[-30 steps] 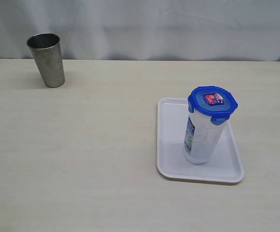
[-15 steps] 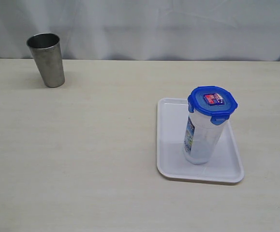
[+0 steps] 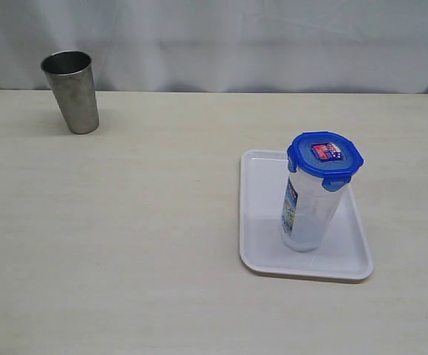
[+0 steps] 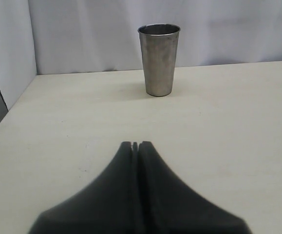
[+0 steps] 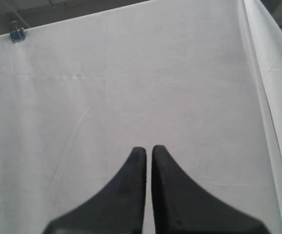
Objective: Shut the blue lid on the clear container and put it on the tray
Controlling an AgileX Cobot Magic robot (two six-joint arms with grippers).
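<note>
The clear container (image 3: 308, 211) stands upright on the white tray (image 3: 262, 222) at the right of the table, with the blue lid (image 3: 324, 157) sitting on its rim, red-and-white sticker up. Neither gripper shows in the exterior view. My left gripper (image 4: 135, 145) is shut and empty, low over the table, facing the steel cup. My right gripper (image 5: 148, 148) points at the white backdrop with its black fingers together and nothing between them. The container, lid and tray do not appear in either wrist view.
A tapered steel cup (image 3: 72, 91) stands at the back left of the table, also seen in the left wrist view as the steel cup (image 4: 159, 59). The table's left edge (image 4: 9, 119) drops off near it. A white curtain (image 3: 236, 41) backs the table.
</note>
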